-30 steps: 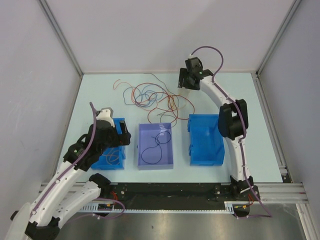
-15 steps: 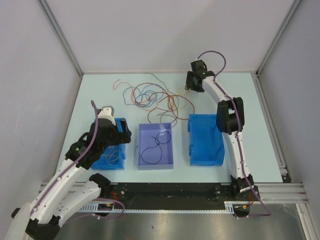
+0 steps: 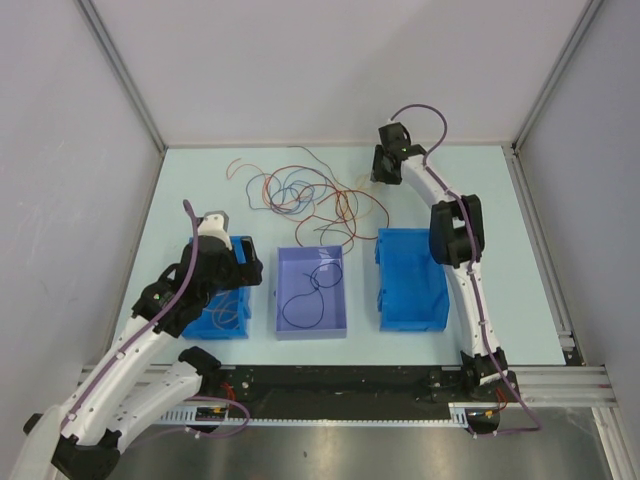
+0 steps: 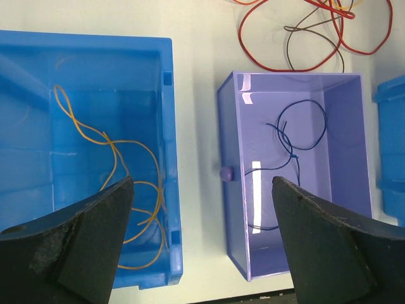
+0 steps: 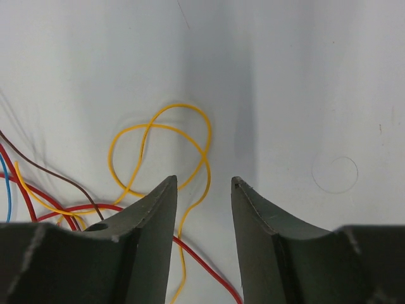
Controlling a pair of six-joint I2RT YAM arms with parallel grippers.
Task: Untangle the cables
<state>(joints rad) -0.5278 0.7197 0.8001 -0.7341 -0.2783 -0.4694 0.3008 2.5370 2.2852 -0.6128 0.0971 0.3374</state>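
Top external view: tangled cables sprawled on the far table. Left gripper gaping wide over blue bin and purple bin; right gripper narrowly parted astride a yellow cable, unclamped.

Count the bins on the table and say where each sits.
3. The left blue bin sits partly under the left arm, the purple bin in the middle, the right blue bin beside the right arm. None looks fully hidden.
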